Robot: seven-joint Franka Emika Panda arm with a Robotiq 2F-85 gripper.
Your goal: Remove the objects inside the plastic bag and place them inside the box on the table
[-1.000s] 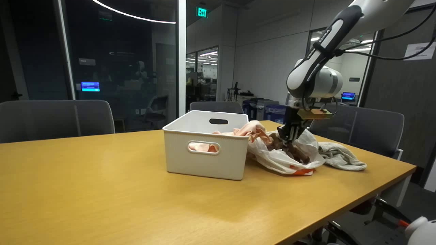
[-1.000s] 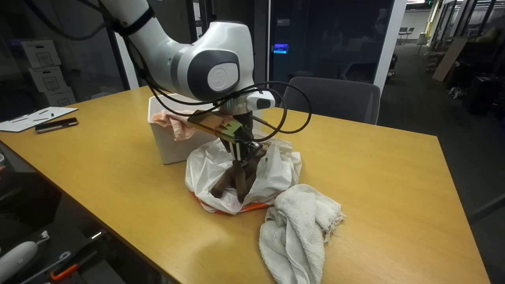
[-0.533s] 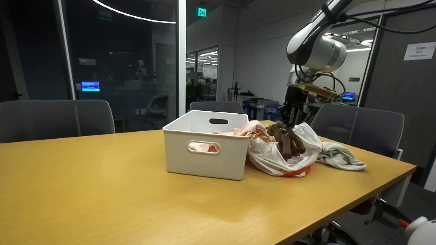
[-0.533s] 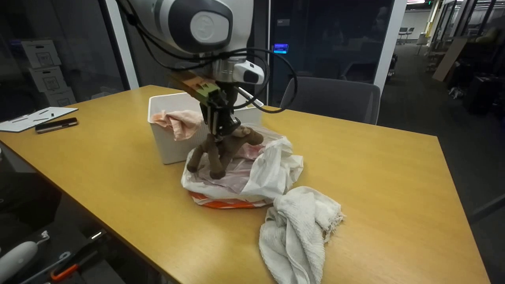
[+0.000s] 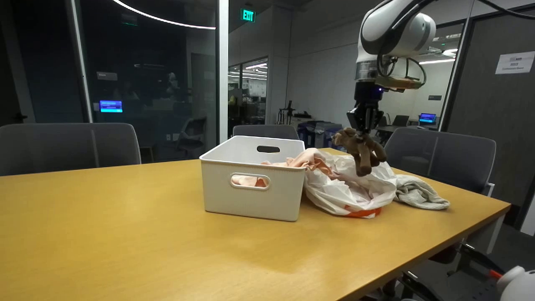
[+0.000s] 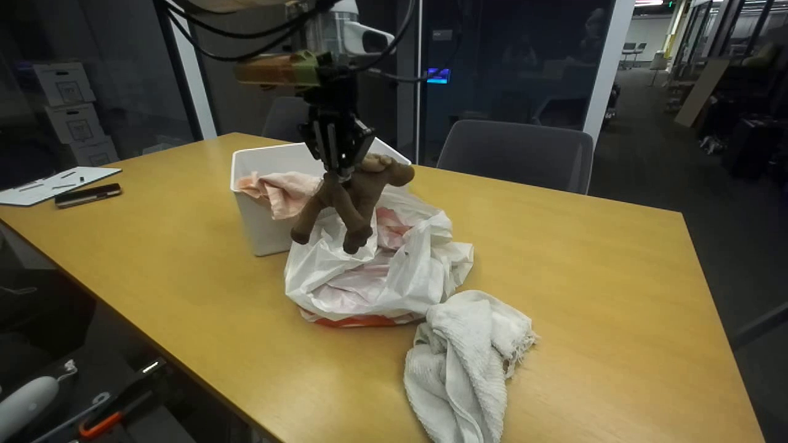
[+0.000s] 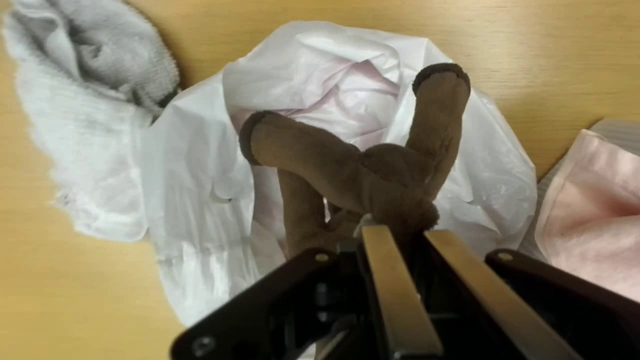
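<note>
My gripper (image 5: 363, 133) is shut on a brown plush toy animal (image 5: 364, 155). It holds the toy in the air above the white plastic bag (image 5: 334, 196), legs hanging down. The gripper also shows in an exterior view (image 6: 342, 177), with the toy (image 6: 363, 194) below it. In the wrist view the toy (image 7: 320, 160) is pinched between the fingertips, above the open bag (image 7: 200, 200). Pinkish folds show inside the bag (image 6: 418, 277); whether they are contents is unclear. The white box (image 5: 250, 200) stands beside the bag. A pink cloth (image 5: 311, 158) hangs over its rim.
A grey-white towel (image 6: 468, 363) lies against the bag, opposite the box; it shows in the wrist view (image 7: 100, 150) too. A dark flat object (image 6: 88, 195) and a white sheet (image 6: 55, 184) lie at the far table end. Chairs (image 6: 517, 157) stand around the table.
My gripper has risen from inside the bag, lifting the brown toy out and up above it. The bag has shifted slightly and sagged. The box, pink cloth and towel look almost unmoved.
</note>
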